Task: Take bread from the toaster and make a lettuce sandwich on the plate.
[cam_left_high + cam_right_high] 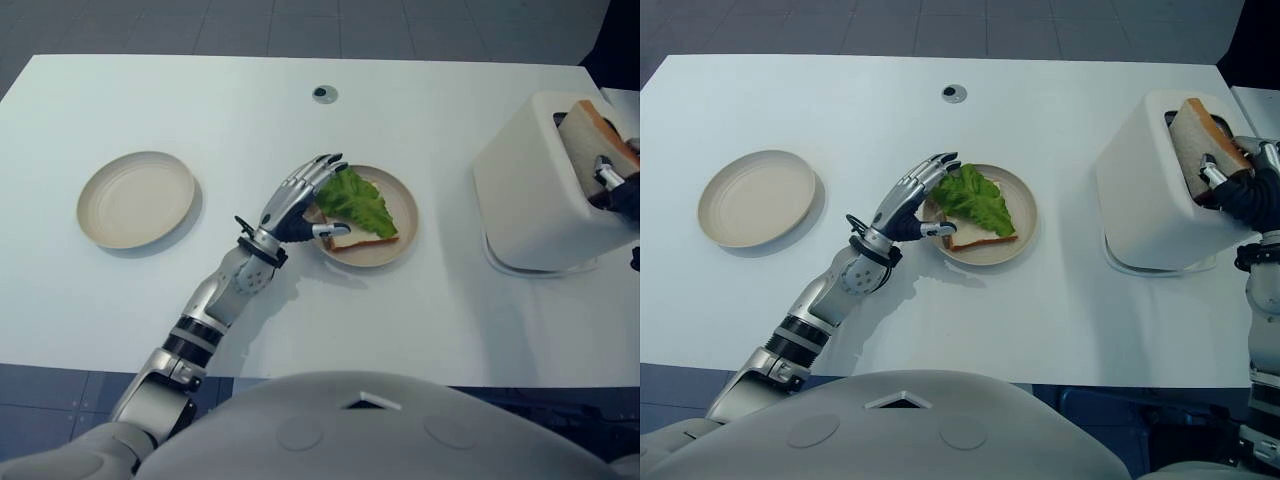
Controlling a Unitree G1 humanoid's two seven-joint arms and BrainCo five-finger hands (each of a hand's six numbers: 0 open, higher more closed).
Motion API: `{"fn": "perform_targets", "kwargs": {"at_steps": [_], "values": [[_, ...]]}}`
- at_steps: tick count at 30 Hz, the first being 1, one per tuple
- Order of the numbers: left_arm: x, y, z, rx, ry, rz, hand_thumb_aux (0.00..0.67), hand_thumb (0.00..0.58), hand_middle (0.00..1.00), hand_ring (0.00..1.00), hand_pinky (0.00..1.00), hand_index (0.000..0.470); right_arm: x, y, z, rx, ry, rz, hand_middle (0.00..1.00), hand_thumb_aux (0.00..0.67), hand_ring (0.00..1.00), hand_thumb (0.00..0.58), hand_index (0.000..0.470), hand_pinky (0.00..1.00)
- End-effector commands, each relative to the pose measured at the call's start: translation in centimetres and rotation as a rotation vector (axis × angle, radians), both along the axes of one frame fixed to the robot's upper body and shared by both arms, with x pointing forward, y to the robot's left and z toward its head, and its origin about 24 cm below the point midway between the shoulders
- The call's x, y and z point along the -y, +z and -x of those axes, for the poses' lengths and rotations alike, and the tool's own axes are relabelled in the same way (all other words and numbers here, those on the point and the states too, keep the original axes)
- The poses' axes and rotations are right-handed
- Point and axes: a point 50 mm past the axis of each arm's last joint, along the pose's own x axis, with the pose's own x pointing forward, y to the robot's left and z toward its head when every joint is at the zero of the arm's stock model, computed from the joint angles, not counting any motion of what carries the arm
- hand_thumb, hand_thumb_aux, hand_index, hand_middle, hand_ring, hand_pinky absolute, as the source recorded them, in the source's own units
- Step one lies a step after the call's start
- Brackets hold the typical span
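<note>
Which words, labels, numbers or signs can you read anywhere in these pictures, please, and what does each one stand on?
None: there is no readable text. The toaster, the bread slice in the right hand, the sandwich plate, the empty plate, the left hand and the table show no print, number or sign.

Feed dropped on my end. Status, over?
Left hand open at lettuce on bread slice, plate. Right hand shut on second slice in toaster. Nothing blocking.
</note>
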Motion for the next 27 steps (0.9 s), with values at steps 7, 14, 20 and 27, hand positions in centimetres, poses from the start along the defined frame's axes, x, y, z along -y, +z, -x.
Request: {"fn": "perform_targets", "kwargs": {"at_steps": [7, 14, 20, 27], "values": [[-2.7, 0.9, -0.5, 0.079, 0.154, 0.167, 0.000, 0.000, 0.00, 0.00, 0.00, 0.000, -8.2, 4.2, -1.6, 0.396, 0.537, -0.304, 1.00, 0.670, 1.00, 0.580, 0.470, 1.00], [-3.9, 1.8, -1.0, 0.145, 0.206, 0.241, 0.000, 0.000, 0.00, 0.00, 0.00, 0.000, -13.9, -5.0, -6.3, -0.373, 0.836, -0.728, 1.00, 0.670, 1.00, 0.580, 0.470, 1.00], [-3.7, 1.2, -1.1, 0.152, 0.143, 0.199, 0.000, 0.000, 0.00, 0.00, 0.00, 0.000, -15.9, -10.0, -10.4, -0.826, 0.930, -0.766, 1.00, 0.670, 1.00, 0.580, 0.470, 1.00], [-1.3, 0.0, 0.0, 0.181, -0.147, 0.000, 0.000, 0.000, 0.00, 0.00, 0.00, 0.000, -16.6, -11.1, -11.5, -1.048, 0.988, -0.608, 1.00, 0.670, 1.00, 0.580, 0.470, 1.00]]}}
